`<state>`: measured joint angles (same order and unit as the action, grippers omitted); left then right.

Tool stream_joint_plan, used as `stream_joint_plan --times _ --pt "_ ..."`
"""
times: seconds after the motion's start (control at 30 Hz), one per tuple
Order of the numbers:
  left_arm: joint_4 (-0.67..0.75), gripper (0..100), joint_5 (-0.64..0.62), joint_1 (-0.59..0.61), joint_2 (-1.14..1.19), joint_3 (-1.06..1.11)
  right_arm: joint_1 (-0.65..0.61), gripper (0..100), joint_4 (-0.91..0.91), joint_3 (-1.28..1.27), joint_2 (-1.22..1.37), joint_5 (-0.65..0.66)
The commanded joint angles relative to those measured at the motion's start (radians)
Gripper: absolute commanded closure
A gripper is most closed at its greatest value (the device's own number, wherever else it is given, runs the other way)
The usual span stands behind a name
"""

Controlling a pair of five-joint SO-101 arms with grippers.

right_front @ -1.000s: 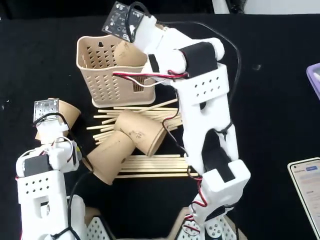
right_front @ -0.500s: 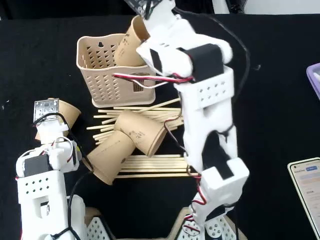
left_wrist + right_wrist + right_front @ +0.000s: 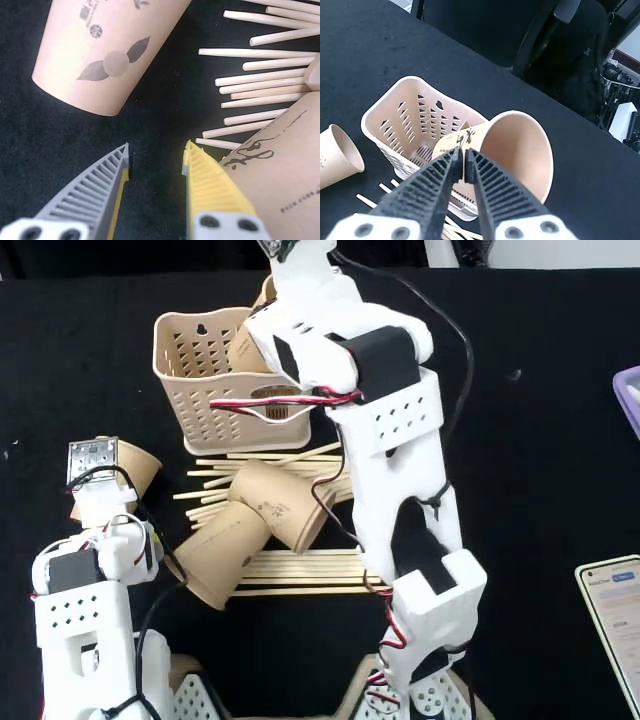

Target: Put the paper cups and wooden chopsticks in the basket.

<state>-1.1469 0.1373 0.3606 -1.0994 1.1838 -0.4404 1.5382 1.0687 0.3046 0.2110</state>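
My right gripper [image 3: 463, 152] is shut on nothing, beside a paper cup [image 3: 520, 150] tilted in the right side of the beige basket [image 3: 405, 125]. In the high view that cup [image 3: 250, 345] leans inside the basket [image 3: 210, 400] under the right arm. My left gripper [image 3: 155, 150] stands open just above the black table, between one cup lying on its side [image 3: 105, 50] and another [image 3: 280, 155]. Two cups [image 3: 278, 502] [image 3: 215, 555] lie on the wooden chopsticks [image 3: 300, 568], and a third [image 3: 140, 465] lies by the left arm. More chopsticks [image 3: 260, 75] fan out beside the left gripper.
A phone [image 3: 612, 620] lies at the table's right edge, and a purple object [image 3: 630, 390] sits farther back on that edge. Dark chairs [image 3: 560, 40] stand beyond the table. The right arm's links cross above the chopstick pile.
The right arm raised its wrist and swung it left over the basket. The left arm has kept still.
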Motion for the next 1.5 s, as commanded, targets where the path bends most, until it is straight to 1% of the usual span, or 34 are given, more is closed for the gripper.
stream_joint_plan --times 0.0,0.2,0.5,0.7,0.87,1.17,1.47 --pt "0.009 82 -0.008 0.010 -0.014 -0.013 0.008 98.8 -0.006 0.065 -0.018 -0.003" --pt "0.008 82 -0.008 0.010 -0.014 -0.015 0.057 98.8 -0.006 0.025 0.039 -0.002" --pt "0.008 82 -0.008 0.010 -0.014 -0.015 0.063 98.8 -0.002 0.116 0.045 -0.002" --pt "0.008 82 -0.008 0.010 -0.014 -0.013 0.080 98.8 -0.006 0.094 0.058 -0.002" --pt "0.008 82 -0.008 0.010 -0.014 -0.013 0.058 98.8 0.002 0.082 0.102 -0.002" --pt "0.008 82 -0.008 0.010 -0.014 -0.015 -0.072 98.8 0.009 0.087 0.108 -0.002" --pt "0.008 82 -0.006 0.010 -0.014 -0.013 -0.051 98.7 0.012 0.137 0.116 0.000"
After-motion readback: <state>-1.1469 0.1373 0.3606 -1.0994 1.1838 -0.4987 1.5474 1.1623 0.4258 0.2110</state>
